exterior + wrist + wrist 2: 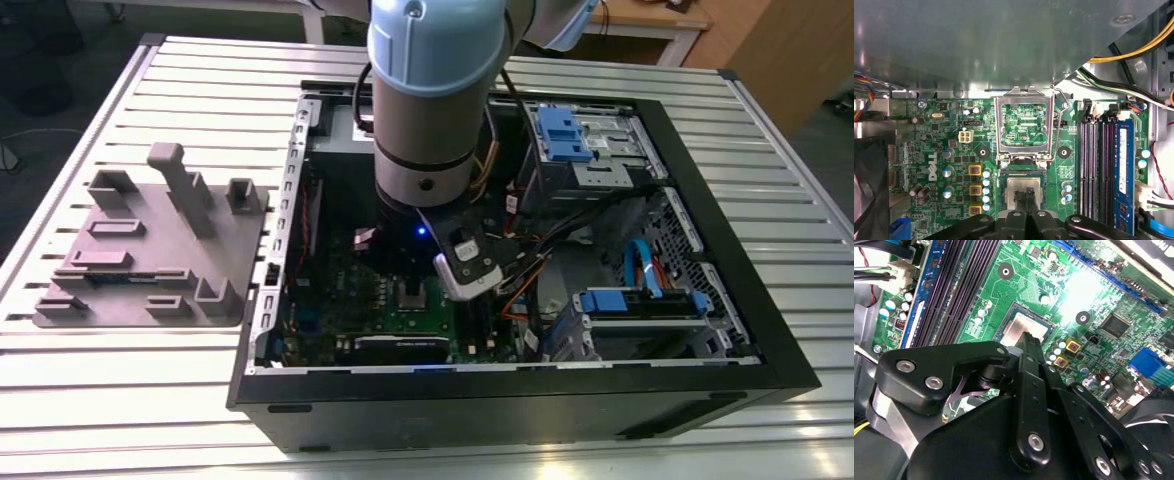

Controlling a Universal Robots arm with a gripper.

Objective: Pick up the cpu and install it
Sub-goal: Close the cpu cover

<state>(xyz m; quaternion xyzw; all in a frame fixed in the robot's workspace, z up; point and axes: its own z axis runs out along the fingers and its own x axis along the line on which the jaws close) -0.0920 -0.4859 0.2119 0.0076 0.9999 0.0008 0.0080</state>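
A big robot arm (pixel 427 100) reaches down into an open computer case (pixel 507 400). The case lies on a counter (pixel 134 400) made of metal slats. A grey tray (pixel 147 250) with blocks on it sits on the counter too, toward the exterior view's left, just beside the case.

Inside the case is a green motherboard (pixel 360 300). The cpu (pixel 418 293) is the small silver square near its middle. In both wrist views the cpu (pixel 1013 184) (pixel 1015 330) lies flat in its socket on the board. The metal socket frame (pixel 1000 125) is flipped open and stands just beside the cpu (you can see green board through its window). Long dark memory slots (pixel 1094 165) run along one side of the socket.

The black end effector (pixel 1025 196) is right over the middle of the cpu. Its two tips look pressed together, with no gap to see. They do not pinch the cpu, which is wider than the tips. In the second wrist view the end effector (pixel 1030 340) points at the silver top, but I cannot tell if it touches.
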